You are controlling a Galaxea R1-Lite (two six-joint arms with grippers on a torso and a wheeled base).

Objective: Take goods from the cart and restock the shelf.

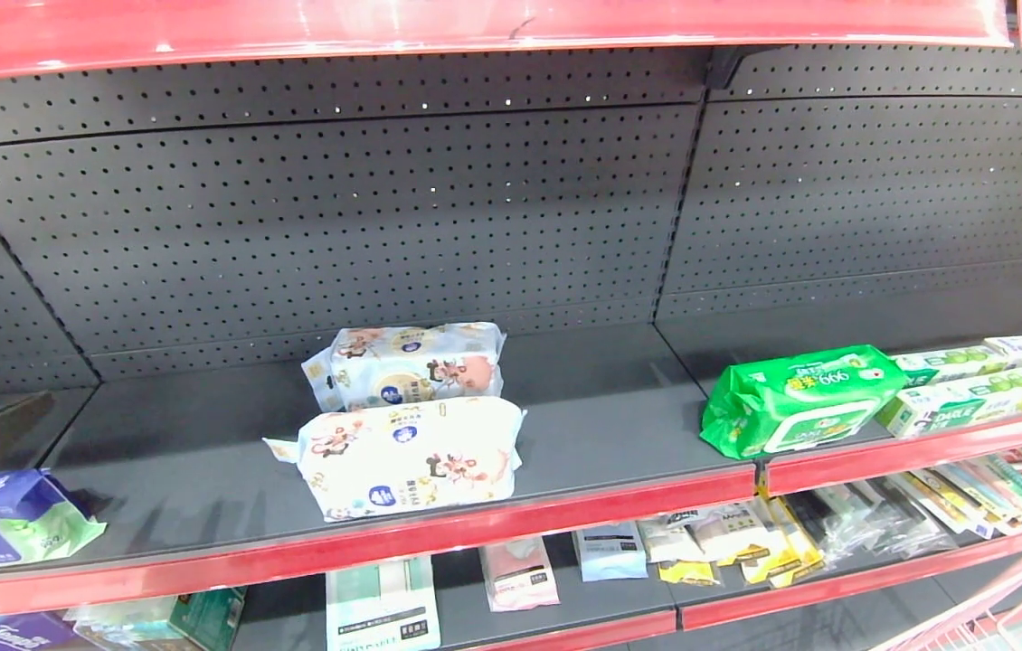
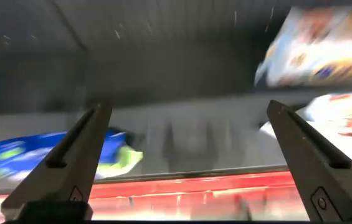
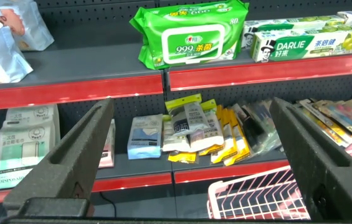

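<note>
The left gripper [image 2: 189, 106] is spread wide and holds nothing. It faces the shelf [image 1: 619, 425] at its red front edge [image 1: 475, 529], between one blue pack [image 1: 4, 529] at the left end and two white packs [image 1: 402, 457] in the middle. The right gripper [image 3: 192, 102] is also wide open and empty. It sits lower, facing the lower shelf [image 3: 144, 180], with the pink wire cart [image 3: 256, 196] just beneath it at the near right.

The white packs lie flat, one behind the other. The far one [image 1: 407, 366] touches or nearly touches the near one. Well to their right, one green pack [image 1: 796, 398] lies at the shelf's front edge. Just right of it are at least two green-and-white boxes [image 1: 959, 402], lying lengthwise. On the lower shelf lie small packets [image 3: 185, 127], too crowded to count.
</note>
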